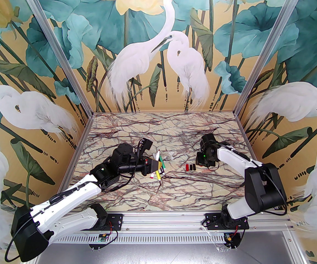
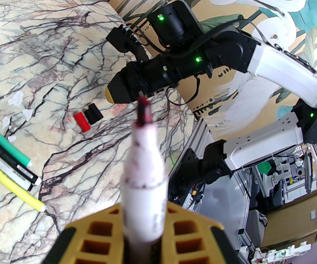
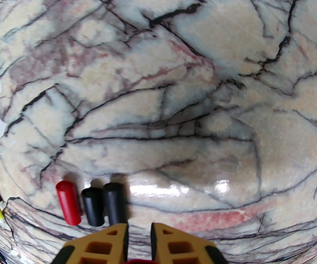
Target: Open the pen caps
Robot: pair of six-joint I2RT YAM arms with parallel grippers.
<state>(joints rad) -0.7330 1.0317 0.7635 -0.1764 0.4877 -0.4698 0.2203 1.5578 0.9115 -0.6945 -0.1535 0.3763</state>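
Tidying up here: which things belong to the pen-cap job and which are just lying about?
Job: pen in left gripper, pens on the table, red cap, two black caps.
Lying about: whitish scraps near the pens.

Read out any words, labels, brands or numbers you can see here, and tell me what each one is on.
Nothing reads clearly.
Barrel of the pen in the left gripper: dark print, too blurred to read.
Label on the white-and-black pen: a barcode and tiny print, too small to read.
The red cap and black caps: no markings visible.
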